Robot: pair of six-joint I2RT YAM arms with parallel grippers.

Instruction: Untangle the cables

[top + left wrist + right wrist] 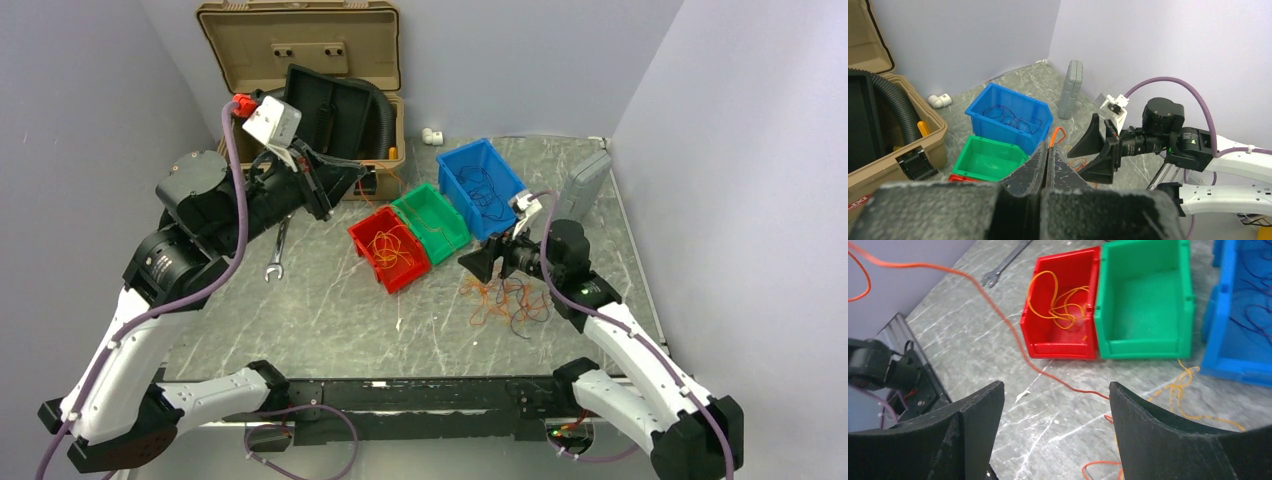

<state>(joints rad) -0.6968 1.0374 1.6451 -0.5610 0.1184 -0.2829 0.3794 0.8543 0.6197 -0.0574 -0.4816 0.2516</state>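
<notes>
Marbled grey-green table (330,320) — bins, a case, a tool and loose wire.
A red bin (362,240), green bin (405,205) and blue bin (455,185) sit side by side in a slanting row. A wrench (277,255) lies left of them, and an open tan case (300,40), a white fitting (432,135) and a grey box (583,185) stand along the back. Tangled cables (505,300) lie near the front right.

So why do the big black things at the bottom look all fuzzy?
Left wrist view: the left gripper, shut on an orange cable, is too close, so it blurs. Right wrist view: the open right gripper blurs too. Top view: even light, soft shadows.
</notes>
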